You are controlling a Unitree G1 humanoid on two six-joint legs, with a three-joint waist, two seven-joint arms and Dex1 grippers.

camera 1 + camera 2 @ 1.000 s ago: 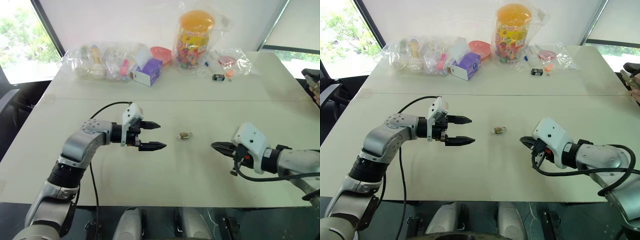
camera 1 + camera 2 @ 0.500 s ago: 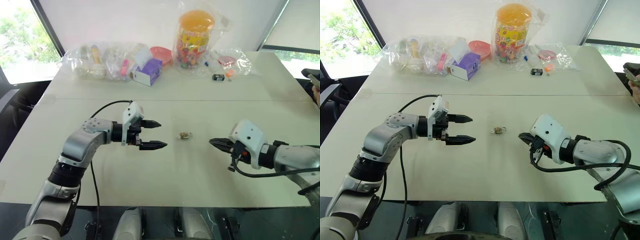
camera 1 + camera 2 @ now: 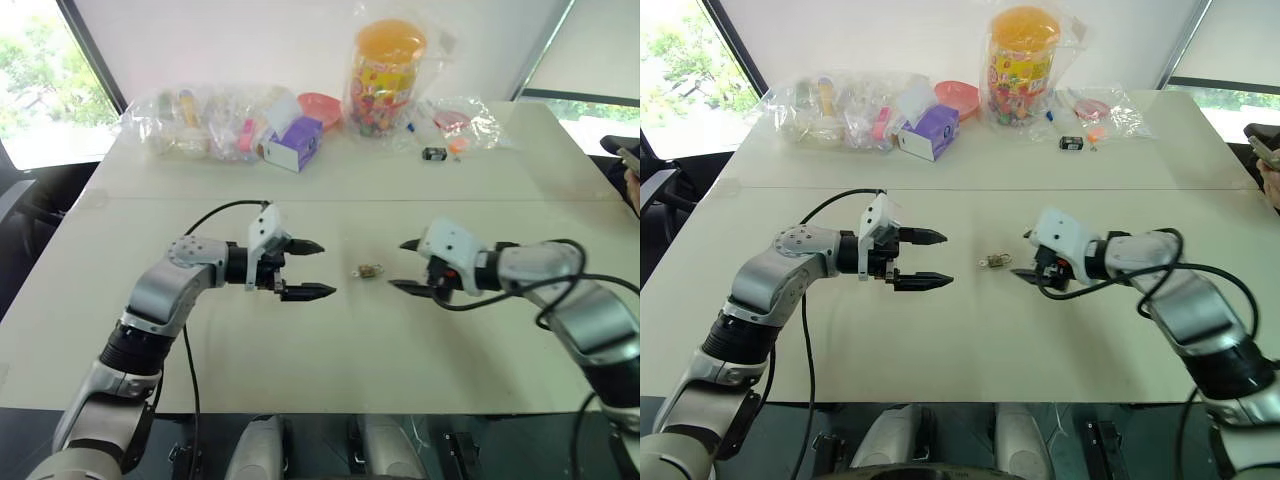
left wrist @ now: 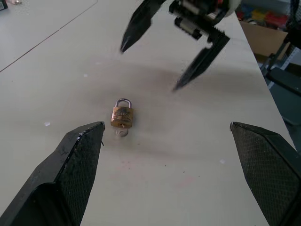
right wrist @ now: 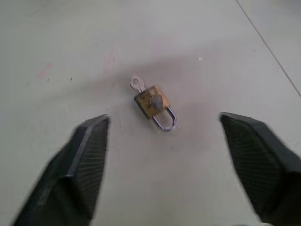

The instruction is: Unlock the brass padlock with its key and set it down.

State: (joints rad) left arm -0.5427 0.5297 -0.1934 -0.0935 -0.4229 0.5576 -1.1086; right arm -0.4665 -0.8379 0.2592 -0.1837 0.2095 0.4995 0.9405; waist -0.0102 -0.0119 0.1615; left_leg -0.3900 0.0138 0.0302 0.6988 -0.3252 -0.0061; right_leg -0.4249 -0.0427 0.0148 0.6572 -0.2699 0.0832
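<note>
Centrally on the worktop [image 3: 330,360] lies the padlock [image 3: 369,270], flat on its side, untouched and apart from both hands. Its shackle appears seated in the brass body, so it is judged locked. A small silvery ring, probably the bow of the key [image 5: 136,83], shows at the body's end opposite the shackle; whether the key sits fully in the keyway cannot be told.

Task progress: nothing is yet grasped. Steadying the body, turning the key, freeing the shackle and setting the lock down all remain.

Right hand [image 3: 403,266]: fingers spread wide, just right of the padlock and pointing left at it; in its wrist view the lock lies between and beyond the two fingertips. Left hand [image 3: 312,269]: fingers likewise spread, empty, near the padlock on its left and pointing right. The lock thus sits between the two hands, closer to the right one.

Far edge of the worktop: clear bags [image 3: 200,120] of small items, a purple box [image 3: 295,143], a candy jar [image 3: 387,75], all well apart from the work.
</note>
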